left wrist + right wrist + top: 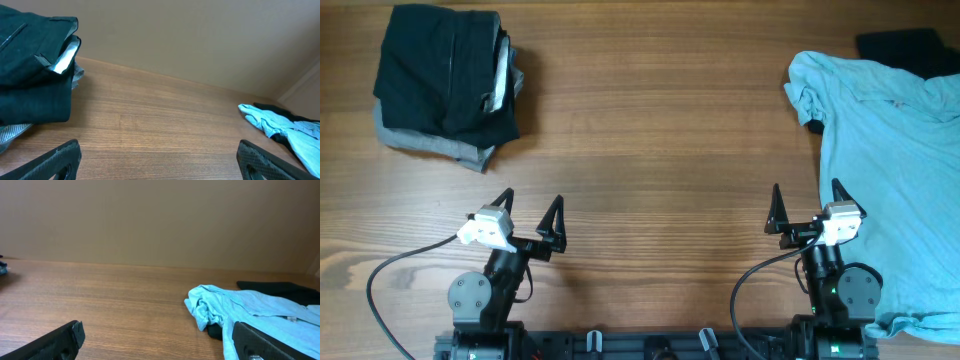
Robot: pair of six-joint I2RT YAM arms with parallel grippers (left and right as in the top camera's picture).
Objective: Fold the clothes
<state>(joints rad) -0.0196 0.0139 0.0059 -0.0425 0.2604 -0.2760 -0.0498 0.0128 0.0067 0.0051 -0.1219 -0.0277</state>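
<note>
A pale blue-green T-shirt [895, 170] lies spread and rumpled at the table's right side, over a black garment [905, 48] that shows at its far edge. It also shows in the right wrist view [260, 312] and the left wrist view [280, 125]. A stack of folded black and grey pieces [445, 85] sits at the far left, also seen in the left wrist view [35, 75]. My left gripper [530, 215] is open and empty near the front edge. My right gripper [807, 207] is open and empty, its right finger at the T-shirt's left edge.
The wooden table [650, 130] runs between the stack and the T-shirt. Both arm bases and their cables [390, 275] sit along the front edge. A plain wall stands behind the table in the wrist views.
</note>
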